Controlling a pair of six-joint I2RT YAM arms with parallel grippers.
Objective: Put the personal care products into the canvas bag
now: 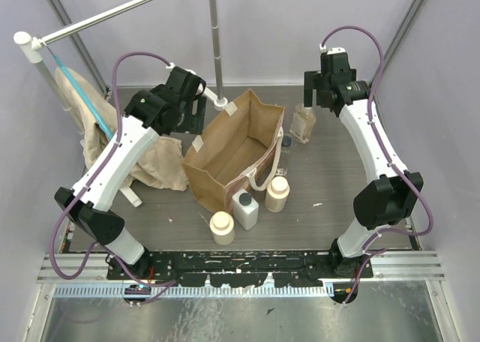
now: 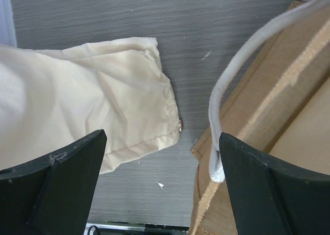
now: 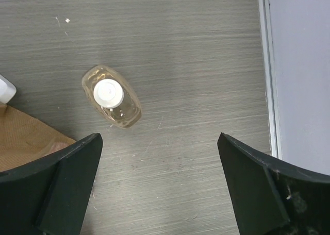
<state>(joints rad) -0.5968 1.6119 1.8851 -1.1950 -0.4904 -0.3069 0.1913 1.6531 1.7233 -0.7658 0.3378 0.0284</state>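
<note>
Right wrist view: right end effector [image 3: 160, 139] released, above white-capped bottle [image 3: 111, 96] near counter's far right corner; bottle sits left of gap, so not yet aligned for grasp. Left end effector [image 2: 162, 137] released at rim of bag [image 1: 259, 121], mid-counter, probably to steady its mouth.

Robot lab cell: left arm [image 1: 124, 151] and right arm [image 1: 375, 143] bolted to aluminium rail [image 1: 420, 265], plain panel walls [image 1: 285, 19], metal pole [image 1: 216, 42].

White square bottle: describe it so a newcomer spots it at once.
Find the open canvas bag mid-table. Three bottles stand along its near side; the white square bottle is the middle one. Its cream round neighbours have beige caps; it alone is boxy, dark-capped.
</note>
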